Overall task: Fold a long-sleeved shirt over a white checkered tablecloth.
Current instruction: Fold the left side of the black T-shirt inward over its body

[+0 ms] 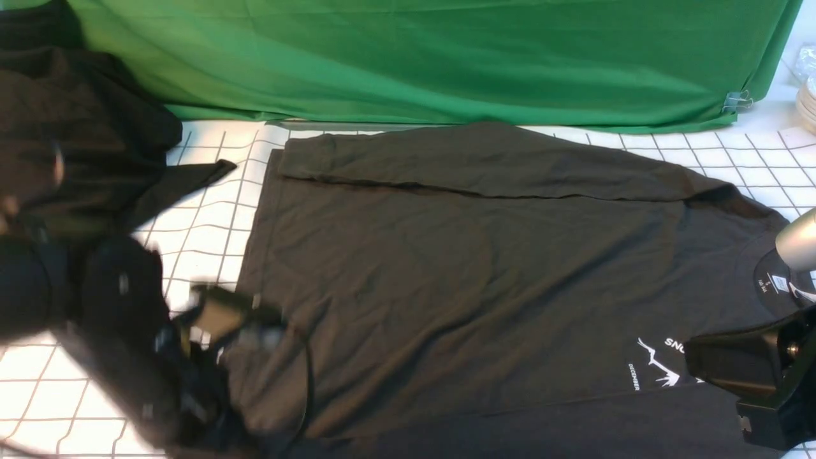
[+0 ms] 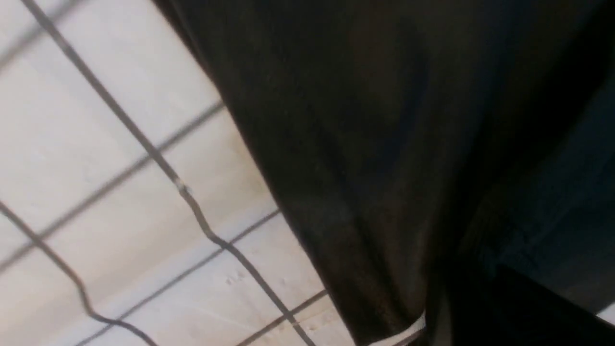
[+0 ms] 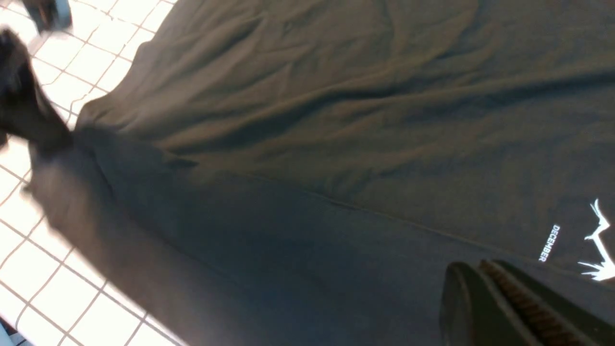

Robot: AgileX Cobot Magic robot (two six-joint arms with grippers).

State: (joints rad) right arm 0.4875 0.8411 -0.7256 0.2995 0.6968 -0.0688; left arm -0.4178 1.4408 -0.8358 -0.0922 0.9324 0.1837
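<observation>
The long-sleeved shirt (image 1: 459, 268) lies spread flat on the white checkered tablecloth (image 1: 204, 242), with one sleeve folded across its far edge and the white logo (image 1: 660, 366) near its right end. My left gripper (image 1: 255, 344), blurred, is at the shirt's near left corner. In the left wrist view the shirt's fabric (image 2: 384, 144) bunches into the dark jaws (image 2: 432, 327), which are shut on it. Seen from the right wrist, that corner (image 3: 77, 139) is drawn up to a point. My right gripper (image 1: 692, 354) (image 3: 473, 269) hangs over the shirt beside the logo, shut and holding nothing.
A green fabric backdrop (image 1: 414, 57) closes off the far side. A blacker heap of cloth (image 1: 70, 127) sits at the far left on the tablecloth. A stack of white plates (image 1: 806, 102) stands at the far right edge.
</observation>
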